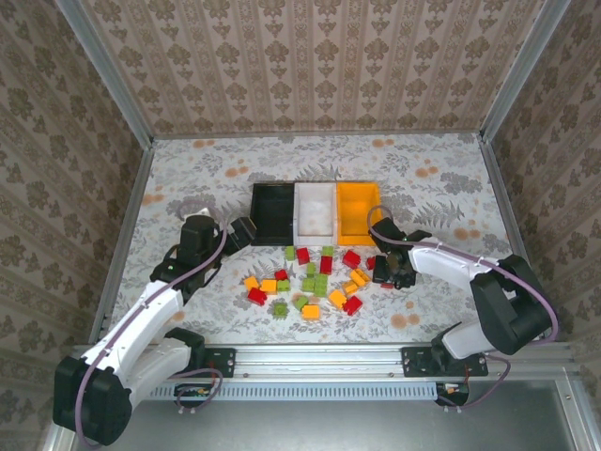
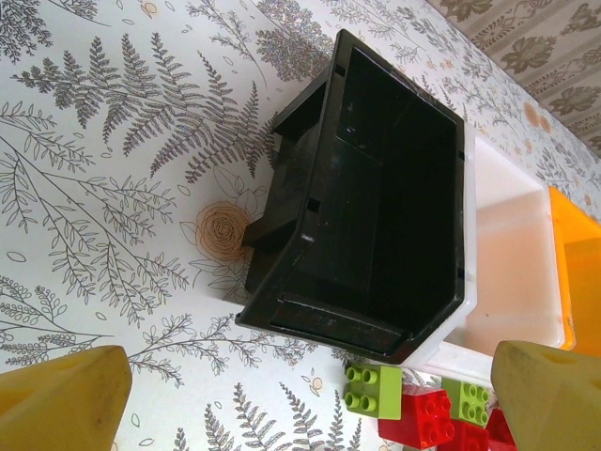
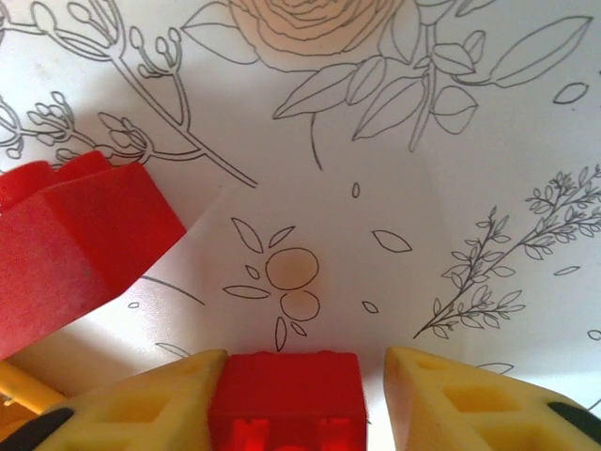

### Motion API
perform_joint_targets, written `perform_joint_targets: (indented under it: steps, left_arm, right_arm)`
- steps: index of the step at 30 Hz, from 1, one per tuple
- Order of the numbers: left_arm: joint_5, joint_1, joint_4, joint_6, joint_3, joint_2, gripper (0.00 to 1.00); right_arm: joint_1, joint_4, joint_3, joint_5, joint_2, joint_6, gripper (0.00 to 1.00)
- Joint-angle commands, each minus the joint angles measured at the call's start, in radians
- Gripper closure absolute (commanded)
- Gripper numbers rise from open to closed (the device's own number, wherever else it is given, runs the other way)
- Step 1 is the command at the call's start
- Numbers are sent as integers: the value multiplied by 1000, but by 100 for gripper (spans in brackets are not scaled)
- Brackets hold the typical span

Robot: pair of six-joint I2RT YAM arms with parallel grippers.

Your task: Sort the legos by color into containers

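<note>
**Top external view, with both wrist views: bricks loose in front of three joined bins**

The floral-patterned table (image 1: pixel 188 169) carries every item. The left arm (image 1: pixel 155 310) reaches from the near-left corner toward the bins. The right arm (image 1: pixel 470 268) bends in from the near-right corner.

Three open-topped bins stand joined in a row at mid-table:
- the black bin (image 1: pixel 273 214) on the left;
- the white bin (image 1: pixel 315 212) in the middle;
- the orange bin (image 1: pixel 358 210) on the right.

The legos (image 1: pixel 310 282), in red, orange-yellow and lime green, lie scattered on the table just in front of the bins, between the two arms.

The left gripper (image 1: pixel 240 231) sits just beside the near-left corner of the black bin. In the left wrist view its yellow fingers (image 2: pixel 66 395) stand wide apart, at the two lower corners of the frame.

The right gripper (image 1: pixel 385 272) sits low at the right edge of the scatter, in front of the orange bin. In the right wrist view its yellow fingertips (image 3: pixel 141 404) closely flank a red brick (image 3: pixel 286 399), and the finger at picture-left touches it. Whether the brick is clamped cannot be told. A second red brick (image 3: pixel 80 249) lies near it on the table, toward the upper left.
</note>
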Motion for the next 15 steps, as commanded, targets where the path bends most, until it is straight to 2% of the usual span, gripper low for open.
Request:
perform_joint_targets:
  steps: [1, 4, 10, 15]
  left_arm:
    - [12, -7, -10, 28, 8, 8, 0]
    - [20, -7, -16, 33, 23, 22, 0]
    - [33, -19, -44, 32, 61, 60, 0]
    - [-21, -48, -87, 33, 78, 64, 0]
  right_arm:
    - [6, -21, 24, 22, 6, -7, 58]
    - [6, -33, 33, 16, -29, -11, 65]
    - [6, -106, 160, 8, -137, -56, 67]
    - [4, -97, 344, 32, -60, -88, 65]
